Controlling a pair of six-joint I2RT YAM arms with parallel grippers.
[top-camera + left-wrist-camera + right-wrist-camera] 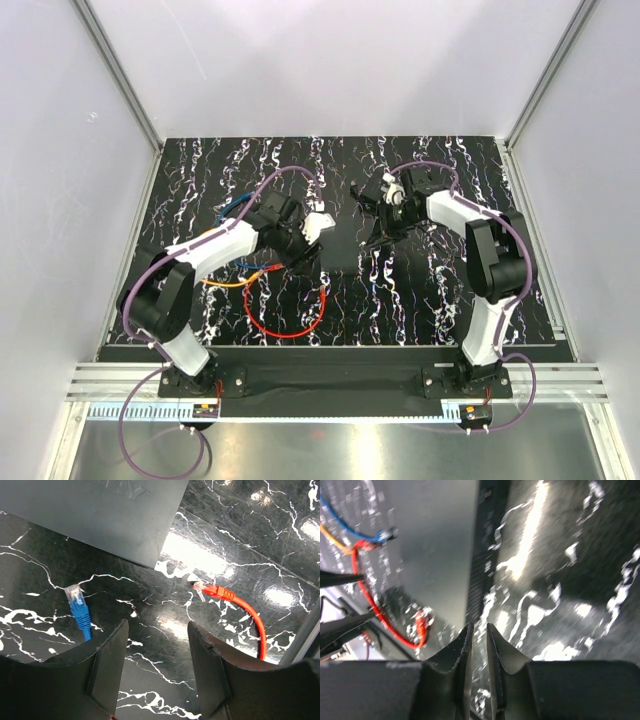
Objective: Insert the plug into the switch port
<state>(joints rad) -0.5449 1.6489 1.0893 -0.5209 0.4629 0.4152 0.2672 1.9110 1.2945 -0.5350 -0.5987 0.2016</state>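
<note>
The flat black switch box lies mid-table. Its port does not show clearly; the side face is blurred. A red cable's plug lies on the table just off the box's corner, and a blue cable's plug lies to its left. My left gripper hovers open over bare table between the two plugs, holding nothing. My right gripper is at the box's other side by its edge, its jaws a narrow gap apart with nothing between them. The red plug shows there too.
A red cable loop lies near the front of the marbled table. An orange cable and a blue cable run under the left arm. White walls enclose the table on three sides.
</note>
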